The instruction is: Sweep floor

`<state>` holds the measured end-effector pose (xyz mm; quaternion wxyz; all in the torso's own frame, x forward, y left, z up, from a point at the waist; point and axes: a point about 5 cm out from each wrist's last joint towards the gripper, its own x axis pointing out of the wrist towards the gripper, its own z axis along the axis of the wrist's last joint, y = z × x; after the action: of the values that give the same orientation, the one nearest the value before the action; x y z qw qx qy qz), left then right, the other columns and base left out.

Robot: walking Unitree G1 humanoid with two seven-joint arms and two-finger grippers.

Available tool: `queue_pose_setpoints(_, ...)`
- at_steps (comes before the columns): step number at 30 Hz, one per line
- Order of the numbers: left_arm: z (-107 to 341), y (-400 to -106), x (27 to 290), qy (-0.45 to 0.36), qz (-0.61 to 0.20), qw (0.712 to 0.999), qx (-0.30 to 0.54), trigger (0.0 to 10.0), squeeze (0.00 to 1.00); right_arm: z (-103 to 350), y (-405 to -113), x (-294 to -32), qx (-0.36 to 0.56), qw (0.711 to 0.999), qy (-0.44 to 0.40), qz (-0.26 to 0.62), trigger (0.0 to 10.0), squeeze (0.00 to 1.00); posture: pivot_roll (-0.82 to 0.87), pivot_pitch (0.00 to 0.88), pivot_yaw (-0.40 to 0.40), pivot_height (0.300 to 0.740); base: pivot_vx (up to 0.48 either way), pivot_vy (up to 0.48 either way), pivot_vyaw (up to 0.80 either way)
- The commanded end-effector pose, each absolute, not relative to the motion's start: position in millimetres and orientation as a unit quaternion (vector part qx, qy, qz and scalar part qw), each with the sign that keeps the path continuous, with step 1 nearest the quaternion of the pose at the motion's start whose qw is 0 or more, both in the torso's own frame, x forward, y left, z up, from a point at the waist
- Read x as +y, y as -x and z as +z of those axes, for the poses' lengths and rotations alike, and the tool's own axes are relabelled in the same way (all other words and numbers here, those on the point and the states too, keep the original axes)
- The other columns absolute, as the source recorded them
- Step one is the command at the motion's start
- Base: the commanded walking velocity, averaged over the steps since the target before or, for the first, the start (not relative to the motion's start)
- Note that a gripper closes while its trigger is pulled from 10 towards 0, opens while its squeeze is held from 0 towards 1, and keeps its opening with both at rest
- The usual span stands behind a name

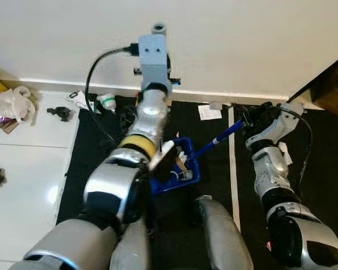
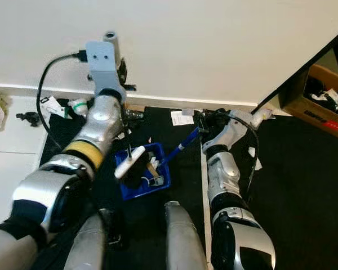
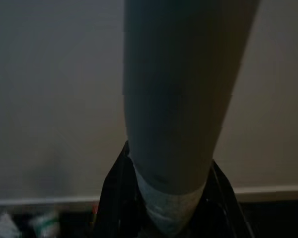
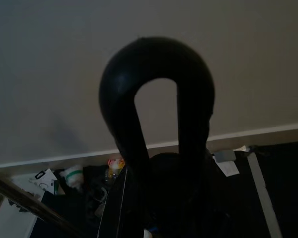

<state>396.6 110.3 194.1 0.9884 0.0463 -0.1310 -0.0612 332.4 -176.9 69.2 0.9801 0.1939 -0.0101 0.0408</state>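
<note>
Two tools at work, sweeping unfinished.
Right tool (image 1: 249,122) grips blue dustpan handle (image 1: 217,139); left tool's (image 1: 152,95) grip unclear; litter (image 1: 209,111) remains along the wall.

one blue dustpan (image 1: 183,169), one grey-handled broom (image 1: 217,139), one cardboard box (image 2: 318,100), one white plastic bag (image 1: 12,104)

Head stereo pair: high up, aimed steeply down over the robot's own arms and legs at a black floor mat (image 1: 214,140) laid against a white wall's pale baseboard (image 2: 158,101). Both eyes share the square blue plastic dustpan (image 1: 187,169), mid-mat; the right eye sits slightly rightward, taking in more of a brown cardboard box (image 2: 321,107) at the mat's far right corner. Both wrist cameras are low, close, dark, facing that wall; both catch the baseboard and mat edge
</note>
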Motion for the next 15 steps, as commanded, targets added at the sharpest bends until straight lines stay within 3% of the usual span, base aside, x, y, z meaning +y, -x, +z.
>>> queue_pose_setpoints(1, 204.4, -394.9, 112.1, -0.063, -0.078, 0.981, -0.165, 10.0, 0.0, 38.1, -317.2, -162.1, 0.061, 0.962, -0.263, 0.046, 10.0, 0.0, 0.03, 0.234, -0.032, 0.74, 0.0, 0.0, 0.0)
queue_pose_setpoints(3, 208.4, -386.9, 157.8, -0.11, -0.054, 0.977, -0.177, 10.0, 0.0, 44.3, -321.3, -170.2, 0.048, 0.964, -0.256, 0.043, 10.0, 0.0, 0.06, 0.188, -0.031, 0.74, 0.0, 0.0, 0.0)
queue_pose_setpoints(5, 208.4, -386.9, 157.8, -0.11, -0.054, 0.977, -0.177, 10.0, 0.0, 44.3, -321.3, -170.2, 0.048, 0.964, -0.256, 0.043, 10.0, 0.0, 0.06, 0.188, -0.031, 0.74, 0.0, 0.0, 0.0)
queue_pose_setpoints(8, 202.1, -376.2, 187.5, -0.146, -0.042, 0.976, -0.156, 10.0, 0.0, 49.3, -324.6, -175.9, 0.04, 0.966, -0.251, 0.042, 10.0, 0.0, 0.06, 0.166, -0.033, 0.74, 0.0, 0.0, 0.0)
queue_pose_setpoints(13, 190.7, -366.5, 208.4, -0.179, -0.022, 0.974, -0.133, 10.0, 0.0, 52.7, -326.6, -181.4, 0.035, 0.969, -0.241, 0.04, 10.0, 0.0, 0.07, 0.133, -0.035, 0.74, 0.0, 0.0, 0.0)
queue_pose_setpoints(15, 173.4, -355.5, 228.2, -0.201, 0.014, 0.972, -0.123, 10.0, 0.0, 60.4, -330.2, -189.3, 0.02, 0.974, -0.221, 0.037, 10.0, 0.0, 0.07, 0.119, -0.036, 0.74, 0.0, 0.0, 0.0)
